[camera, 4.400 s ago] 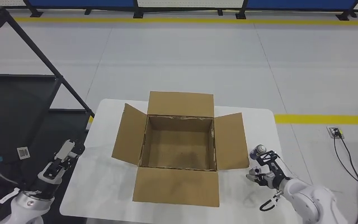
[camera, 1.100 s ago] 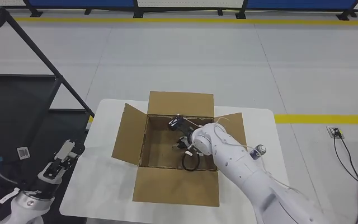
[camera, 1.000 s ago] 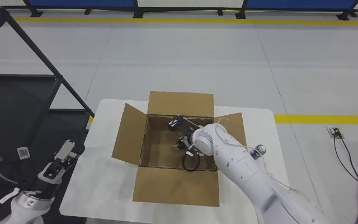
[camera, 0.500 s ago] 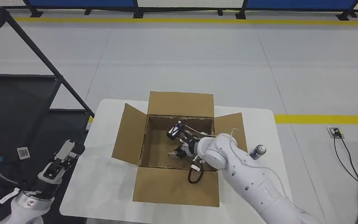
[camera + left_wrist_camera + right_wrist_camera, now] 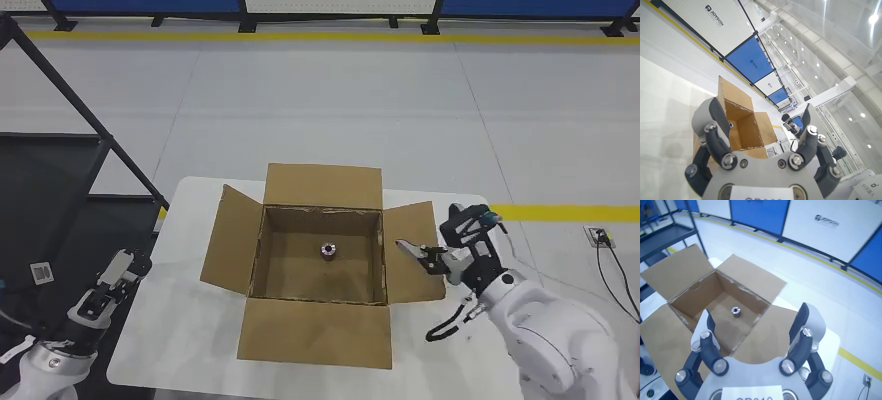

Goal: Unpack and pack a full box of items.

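White table [image 5: 190,300], read from the robot's edge outward. Nearest, at the left near corner, the left pincer [image 5: 122,268] hangs released and empty, well apart from the box. It is judged to be parked there so that the other arm has the opening to itself. Mid-table stands the open cardboard box [image 5: 315,340], its four flaps [image 5: 225,240] folded outward, which keeps the mouth free for reaching in. The right pincer [image 5: 418,252] is over the right flap [image 5: 405,228], just outside the mouth, likewise released and carrying nothing. Its wrist view looks down into the interior. On the box floor, toward the far wall, one small metal cylinder [image 5: 325,250] stands upright with a bore in its top face. It is possibly a bushing, though too small to tell. With a single item inside, the box is judged far from full. Beyond lie the pale floor [image 5: 320,100], a yellow line [image 5: 560,212] and blue panels [image 5: 150,6].
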